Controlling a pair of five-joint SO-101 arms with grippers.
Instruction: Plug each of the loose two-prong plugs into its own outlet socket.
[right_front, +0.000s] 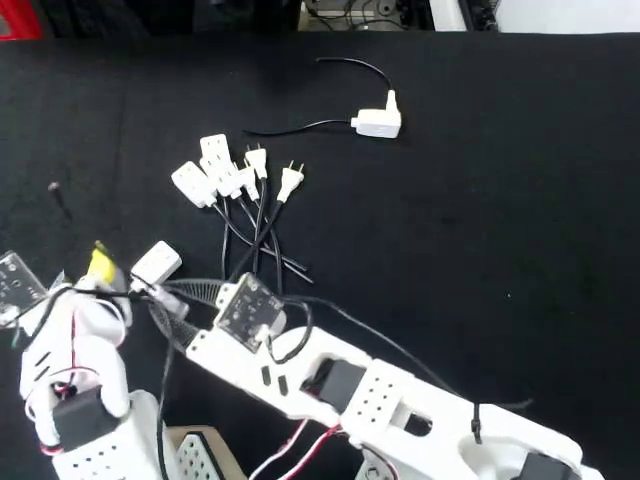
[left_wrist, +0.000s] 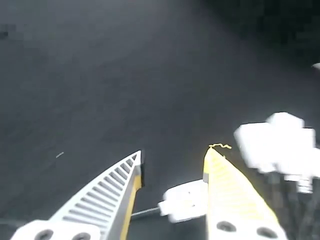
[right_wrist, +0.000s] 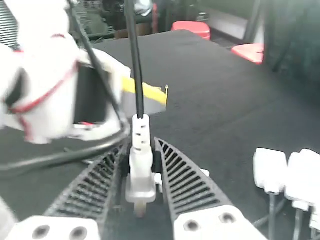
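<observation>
A white plug (right_wrist: 137, 175) (black cable running off its back) sits pinched between the right gripper's (right_wrist: 141, 143) 2 ribbed fingers, on the arms' side of the socket cluster (right_front: 215, 170); the left gripper (left_wrist: 175, 150), also near that cluster, is partly open and grips nothing; a loose socket (left_wrist: 184, 201) lies beside its yellow finger.

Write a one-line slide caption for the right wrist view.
Right pincer clamps a white plug by its body, black cord trailing away, white sockets nearby on the black table.
</observation>
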